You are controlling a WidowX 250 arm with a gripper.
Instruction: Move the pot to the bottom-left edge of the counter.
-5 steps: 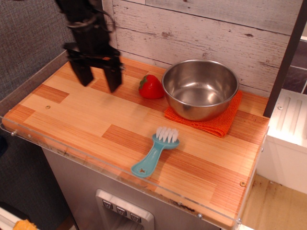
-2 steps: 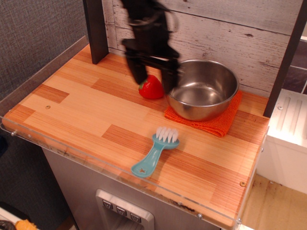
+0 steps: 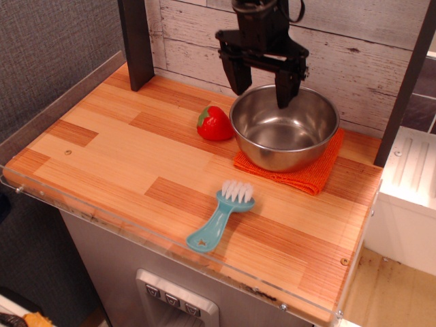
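Note:
The shiny steel pot (image 3: 286, 135) sits on an orange knitted cloth (image 3: 308, 175) at the back right of the wooden counter (image 3: 109, 153). My black gripper (image 3: 262, 92) hangs open above the pot's back-left rim, one finger outside the rim at the left and the other over the pot's inside. It holds nothing and is not touching the pot as far as I can tell.
A red strawberry toy (image 3: 214, 124) lies just left of the pot. A light-blue brush (image 3: 219, 216) with white bristles lies in front, near the counter's middle. A dark post (image 3: 136, 44) stands at the back left. A clear acrylic rim (image 3: 170, 242) edges the front.
My gripper has moved right along the back of the counter, from the back left, past the strawberry, to above the pot's back-left rim. Nothing else moved.

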